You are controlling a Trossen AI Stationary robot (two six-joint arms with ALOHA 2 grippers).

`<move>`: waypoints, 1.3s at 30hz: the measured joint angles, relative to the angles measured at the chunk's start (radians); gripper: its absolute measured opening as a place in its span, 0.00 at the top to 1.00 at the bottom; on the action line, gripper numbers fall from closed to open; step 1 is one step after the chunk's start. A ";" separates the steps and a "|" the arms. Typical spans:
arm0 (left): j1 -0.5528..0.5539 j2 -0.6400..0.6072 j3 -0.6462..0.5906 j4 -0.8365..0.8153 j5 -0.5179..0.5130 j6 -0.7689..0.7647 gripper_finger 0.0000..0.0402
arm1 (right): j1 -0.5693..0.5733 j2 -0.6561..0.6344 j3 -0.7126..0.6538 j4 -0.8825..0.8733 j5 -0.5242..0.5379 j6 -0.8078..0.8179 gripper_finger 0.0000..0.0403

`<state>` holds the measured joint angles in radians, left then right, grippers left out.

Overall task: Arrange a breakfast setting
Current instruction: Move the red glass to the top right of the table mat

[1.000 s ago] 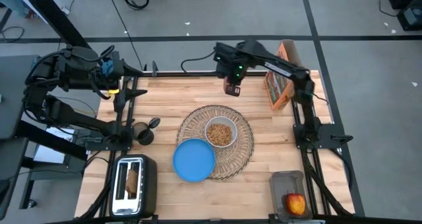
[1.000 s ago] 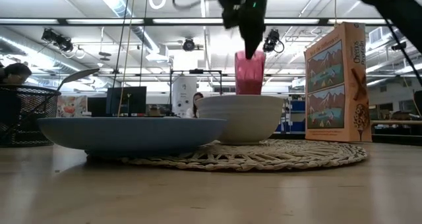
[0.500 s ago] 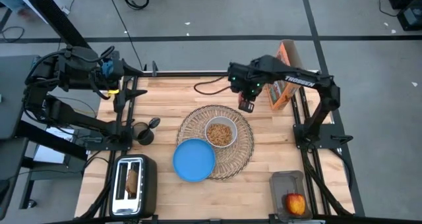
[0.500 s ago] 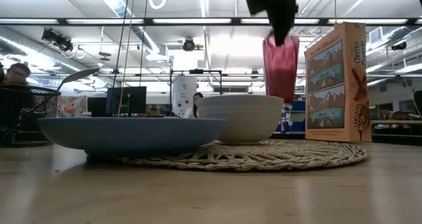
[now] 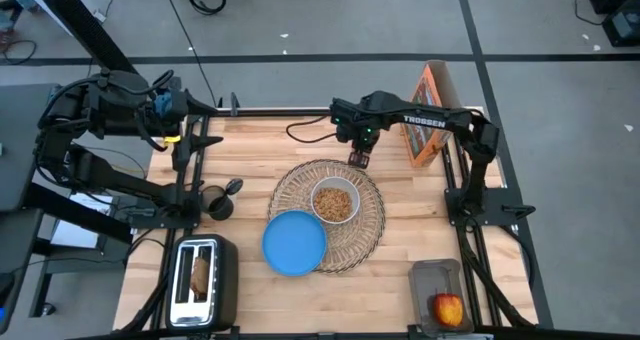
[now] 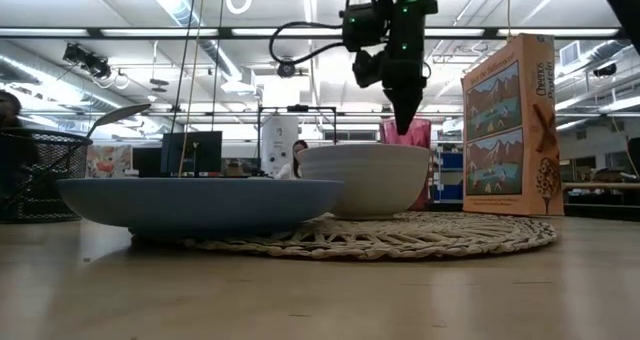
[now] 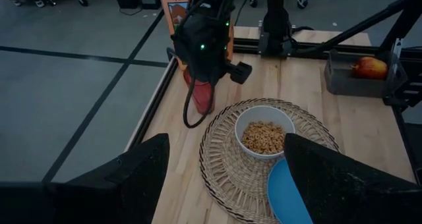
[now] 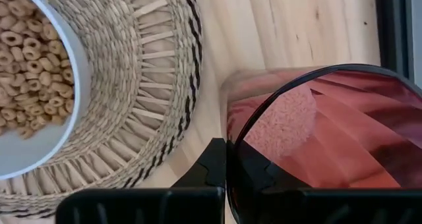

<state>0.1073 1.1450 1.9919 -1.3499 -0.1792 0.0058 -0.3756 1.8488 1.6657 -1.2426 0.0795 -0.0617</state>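
Hidden in the high view: most of the pink cup (image 8: 323,135), tucked under the right end effector (image 5: 358,159); only a sliver shows at the far edge of the wicker placemat (image 5: 330,215). From the low view, cup half masked behind the white bowl (image 6: 366,178), so whether its base touches the table (image 5: 420,220) cannot be told, though probably down or nearly so. Rim gripped by the right end effector, fingers narrow, one inside and one outside the wall, as seen in the right wrist view. Toast slice (image 5: 201,273) partly sunk in the toaster (image 5: 203,278). Spoon bowl (image 5: 233,188) poking from a dark mesh holder (image 5: 216,204), handle concealed.

Against half a second ago: cup lower, dropped from above bowl height to beside it, and shifted slightly left toward the placemat's rim; right arm folded back in.

Count: one placemat, one blue plate (image 5: 295,243) overlapping its near left edge, one bowl of cereal rings at its centre, one cup, one apple (image 5: 449,308) in a small tray (image 5: 437,276) at the near right corner, one cereal box (image 5: 424,115) upright at the far right. Left end effector (image 5: 196,130) parked at the far left edge, fingers apart.
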 joint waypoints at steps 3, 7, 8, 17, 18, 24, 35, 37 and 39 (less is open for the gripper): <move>0.000 0.000 0.000 0.000 0.000 -0.001 0.24 | 0.003 -0.001 0.000 0.004 -0.022 -0.010 0.97; 0.000 0.000 0.000 0.001 0.000 0.003 0.24 | 0.007 -0.003 0.000 0.019 -0.021 -0.010 0.96; 0.000 0.000 0.000 0.001 0.000 0.004 0.24 | 0.007 -0.004 0.000 0.018 -0.022 -0.011 0.95; 0.000 0.000 0.000 0.014 0.000 0.006 0.24 | 0.006 -0.004 0.000 0.036 -0.021 -0.014 0.92; 0.000 0.000 0.000 0.015 0.000 0.006 0.24 | 0.006 -0.004 0.000 0.039 -0.021 -0.018 0.92; 0.000 0.000 0.000 0.015 0.000 0.006 0.24 | 0.007 -0.004 0.001 0.042 0.012 -0.031 0.91; 0.000 0.000 0.000 0.015 0.000 0.005 0.24 | 0.007 -0.005 0.002 0.053 0.031 -0.028 0.82; 0.000 0.000 0.000 0.015 0.000 0.005 0.24 | 0.007 -0.005 0.002 0.053 0.032 -0.022 0.78; 0.000 0.000 0.000 0.015 0.000 0.005 0.24 | 0.006 -0.005 0.002 0.052 0.032 -0.015 0.74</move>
<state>0.1074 1.1450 1.9919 -1.3350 -0.1795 0.0109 -0.3691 1.8439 1.6672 -1.1907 0.1112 -0.0772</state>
